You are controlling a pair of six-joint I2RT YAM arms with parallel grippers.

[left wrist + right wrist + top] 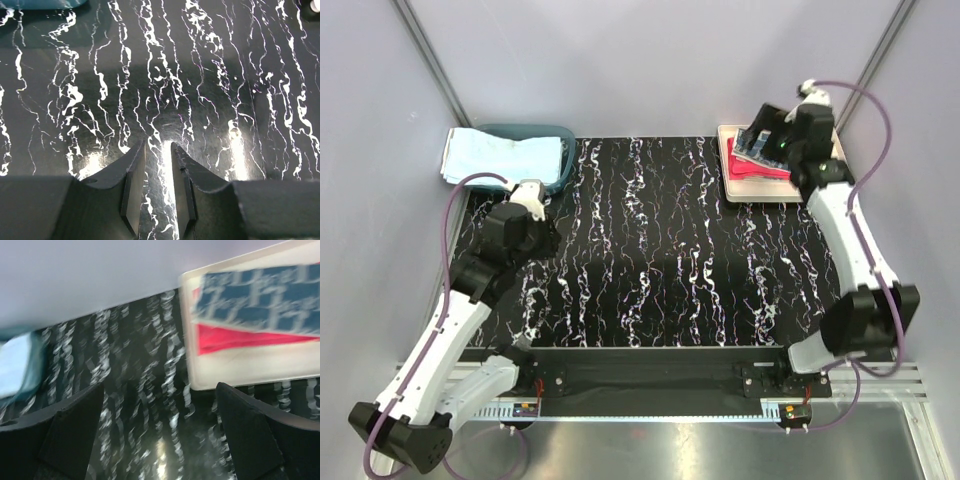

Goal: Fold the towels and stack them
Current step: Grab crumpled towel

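A light blue towel (495, 155) lies draped over the teal basket (563, 165) at the far left; it also shows in the right wrist view (15, 365). A patterned blue towel (760, 150) lies on a red-pink towel (750, 171) on the cream tray (760, 190) at the far right. Both show blurred in the right wrist view: the patterned one (260, 300), the red-pink one (235, 337). My right gripper (772, 125) (160, 410) hangs wide open and empty over the tray's left side. My left gripper (542, 222) (158, 150) is well above the bare table, jaws a narrow gap apart, holding nothing.
The table top (660, 250) is black with white streaks. Grey walls close in at the back and both sides. The basket's edge (45, 4) shows at the top left of the left wrist view. A metal rail (650, 385) runs along the near edge.
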